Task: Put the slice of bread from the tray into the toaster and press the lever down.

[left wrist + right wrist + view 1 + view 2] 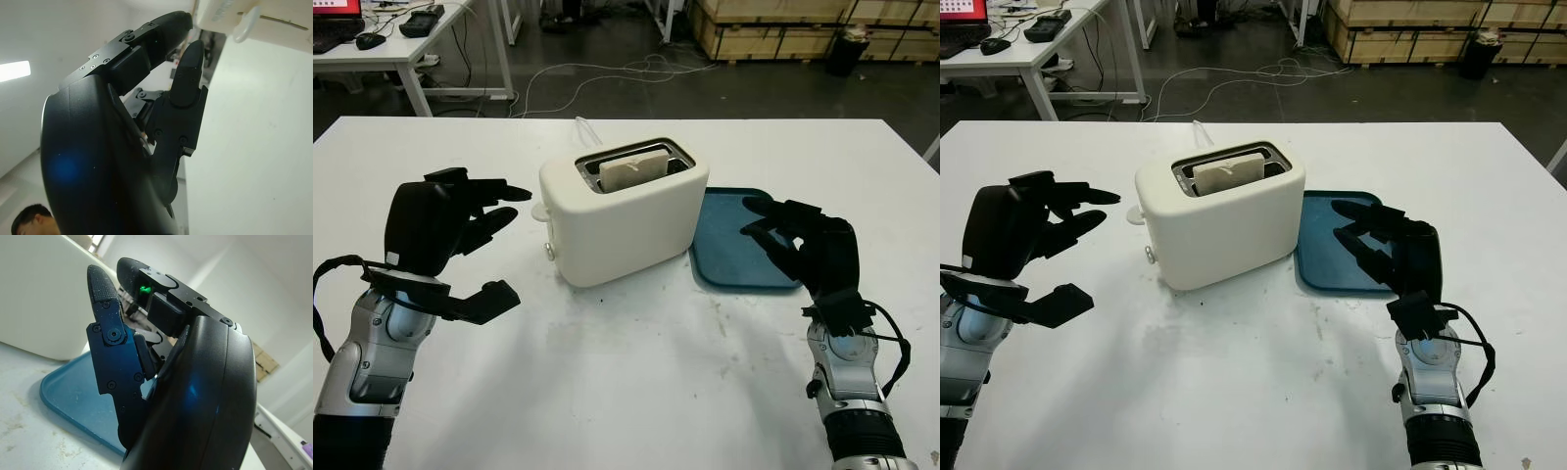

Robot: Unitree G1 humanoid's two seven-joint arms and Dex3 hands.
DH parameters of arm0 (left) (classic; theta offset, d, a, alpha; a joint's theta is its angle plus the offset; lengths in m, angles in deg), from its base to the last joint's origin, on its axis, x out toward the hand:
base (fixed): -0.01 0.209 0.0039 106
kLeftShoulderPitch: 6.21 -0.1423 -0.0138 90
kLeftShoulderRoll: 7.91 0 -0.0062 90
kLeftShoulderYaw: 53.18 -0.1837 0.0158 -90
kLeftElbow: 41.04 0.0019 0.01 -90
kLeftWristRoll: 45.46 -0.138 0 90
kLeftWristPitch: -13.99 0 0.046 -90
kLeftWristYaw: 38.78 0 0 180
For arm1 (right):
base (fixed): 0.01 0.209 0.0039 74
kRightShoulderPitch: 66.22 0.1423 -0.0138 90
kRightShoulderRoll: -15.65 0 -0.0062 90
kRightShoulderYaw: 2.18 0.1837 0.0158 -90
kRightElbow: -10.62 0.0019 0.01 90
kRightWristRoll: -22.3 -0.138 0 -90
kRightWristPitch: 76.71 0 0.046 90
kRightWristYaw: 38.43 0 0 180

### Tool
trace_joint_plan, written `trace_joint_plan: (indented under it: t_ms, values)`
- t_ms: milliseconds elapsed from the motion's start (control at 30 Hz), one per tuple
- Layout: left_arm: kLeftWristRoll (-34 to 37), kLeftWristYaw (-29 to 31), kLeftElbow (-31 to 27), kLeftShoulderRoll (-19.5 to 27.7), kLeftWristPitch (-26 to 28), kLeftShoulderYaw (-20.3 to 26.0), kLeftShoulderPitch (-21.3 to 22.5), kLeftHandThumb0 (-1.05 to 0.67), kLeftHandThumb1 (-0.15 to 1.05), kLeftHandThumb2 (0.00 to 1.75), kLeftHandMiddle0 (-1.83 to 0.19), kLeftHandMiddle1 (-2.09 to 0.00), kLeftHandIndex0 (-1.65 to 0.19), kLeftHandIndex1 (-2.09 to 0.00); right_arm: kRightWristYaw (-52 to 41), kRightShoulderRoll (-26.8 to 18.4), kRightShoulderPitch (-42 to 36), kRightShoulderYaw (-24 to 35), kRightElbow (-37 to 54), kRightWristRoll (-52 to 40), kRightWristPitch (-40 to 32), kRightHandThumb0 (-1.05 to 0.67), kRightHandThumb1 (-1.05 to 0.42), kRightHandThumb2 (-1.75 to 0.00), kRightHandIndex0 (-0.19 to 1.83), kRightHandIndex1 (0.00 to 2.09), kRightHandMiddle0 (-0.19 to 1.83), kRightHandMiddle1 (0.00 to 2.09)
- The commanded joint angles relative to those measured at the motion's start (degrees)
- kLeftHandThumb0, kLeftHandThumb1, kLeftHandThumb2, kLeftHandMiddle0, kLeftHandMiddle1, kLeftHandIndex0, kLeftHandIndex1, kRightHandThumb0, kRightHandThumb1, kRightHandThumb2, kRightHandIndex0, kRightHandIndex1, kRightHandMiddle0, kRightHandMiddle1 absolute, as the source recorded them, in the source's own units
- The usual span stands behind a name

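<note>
Bread in toaster; tray just right of it.

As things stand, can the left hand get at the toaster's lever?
Probably yes. The left hand is open beside the toaster, on the end where the lever sticks out, and only bare table lies between them.

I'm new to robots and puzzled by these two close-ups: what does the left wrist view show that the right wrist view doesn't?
Left wrist view: the open black left hand near the white lever of the cream plastic toaster, plus a person's head low in the background. Right wrist view: the open black right hand, a green light on it, by the blue plastic tray. Both: that toaster's body and the white table.
</note>
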Motion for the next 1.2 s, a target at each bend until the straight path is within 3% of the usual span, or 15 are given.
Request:
trace_joint_plan:
  t_ms: [0, 300, 800, 1167]
  values:
    - [-0.8, 0.7, 0.9, 0.8, 0.3, -0.9, 1.4, -0.34, 0.92, 0.08, -0.89, -1.46, -1.13, -0.16, 0.2, -0.2, 0.5, 0.4, -0.5, 0.2, 0.7, -0.49, -0.92, -0.02, 0.88, 0.96, 1.1, 0.0]
    - [-2.9, 0.0, 6.2, 2.0, -0.1, -2.7, 4.2, -0.33, 0.92, 0.04, -0.89, -1.55, -1.15, -0.16, -0.1, -0.1, 0.3, 0.1, -0.5, 0.3, -0.4, -0.48, -0.92, -0.02, 0.89, 0.94, 1.1, 0.0]
    - [-4.5, -1.8, 15.4, 4.8, -1.6, -5.7, 9.3, -0.33, 0.92, 0.08, -0.88, -1.46, -1.14, -0.16, -0.6, 0.0, -0.3, -0.4, -0.1, 0.8, -0.1, -0.51, -0.92, -0.04, 0.89, 0.96, 1.11, 0.0]
    - [-4.5, -2.3, 18.0, 5.8, -4.0, -7.7, 11.8, -0.35, 0.92, 0.07, -0.91, -1.48, -1.16, -0.18, -2.0, -0.2, -0.3, -0.2, -0.2, 0.1, 0.1, -0.51, -0.92, -0.03, 0.87, 0.97, 1.11, 0.0]
